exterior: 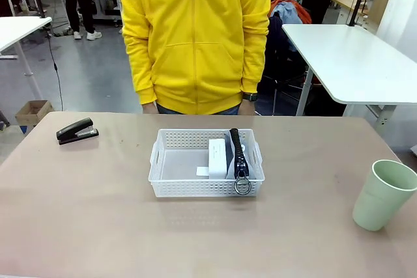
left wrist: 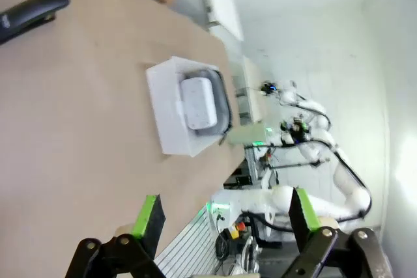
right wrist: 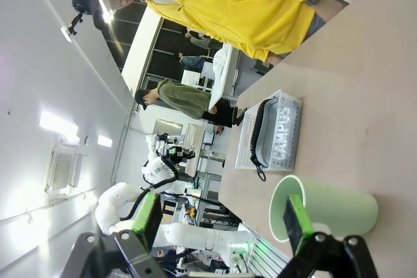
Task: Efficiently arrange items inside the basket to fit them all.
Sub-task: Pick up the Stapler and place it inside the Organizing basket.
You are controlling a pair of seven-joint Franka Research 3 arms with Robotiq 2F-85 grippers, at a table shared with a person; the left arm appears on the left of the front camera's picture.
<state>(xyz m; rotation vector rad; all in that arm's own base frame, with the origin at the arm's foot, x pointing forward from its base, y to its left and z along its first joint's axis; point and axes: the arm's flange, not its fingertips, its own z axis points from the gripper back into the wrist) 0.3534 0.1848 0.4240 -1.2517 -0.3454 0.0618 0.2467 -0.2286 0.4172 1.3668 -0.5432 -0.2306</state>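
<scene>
Looking past our left gripper (left wrist: 225,206), jaws spread and empty, we see the basket (exterior: 195,187) well ahead, holding the pouch (exterior: 238,153) and white box (exterior: 217,158). Our right gripper (right wrist: 221,209), likewise spread, has the cup (right wrist: 329,209) near ahead, untouched. The stapler (exterior: 77,130) lies apart.

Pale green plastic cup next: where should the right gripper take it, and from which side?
Pinch the pale green plastic cup at its rim, coming from above: it stands upright, mouth open, clear of the white perforated basket. One finger inside, one outside, probably suits the right gripper, whose jaws stand open; the tapered wall could slip in a side grip.
</scene>
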